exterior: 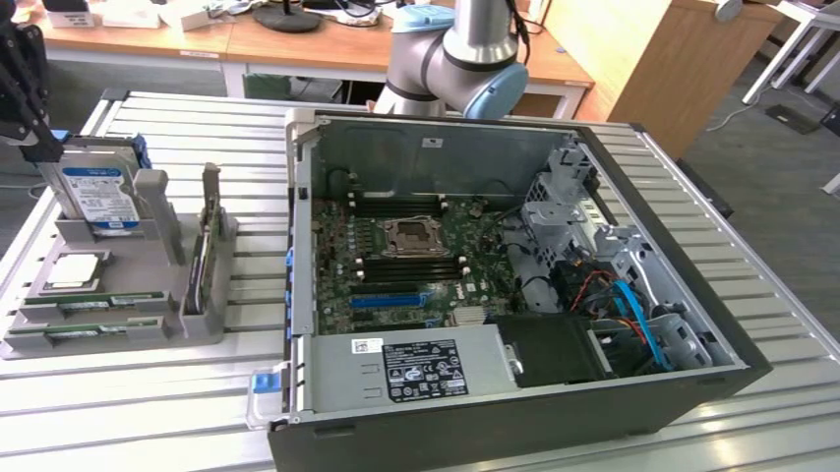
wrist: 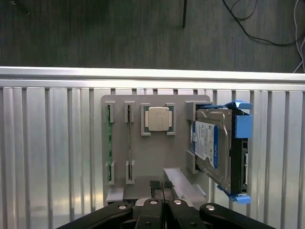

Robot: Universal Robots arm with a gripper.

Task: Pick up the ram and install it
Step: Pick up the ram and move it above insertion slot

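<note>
Two green ram sticks lie on edge in slots of a grey holder tray [exterior: 157,329], one ram stick [exterior: 98,303] beside the other [exterior: 92,334]. In the wrist view the same sticks, one [wrist: 109,138] and its neighbour [wrist: 129,138], stand side by side in the tray [wrist: 157,157]. My gripper [wrist: 163,187] hangs above the tray with its black fingers pressed together and nothing between them. In the exterior view the gripper [exterior: 39,138] is the dark shape over the tray's far end, above the hard drive and apart from the ram.
On the tray also sit a silver processor chip [wrist: 158,118] and an upright hard drive [wrist: 214,148] with blue rails. The open computer case [exterior: 525,295] with its motherboard [exterior: 407,265] lies at the exterior view's right, on a ribbed metal table [exterior: 132,413].
</note>
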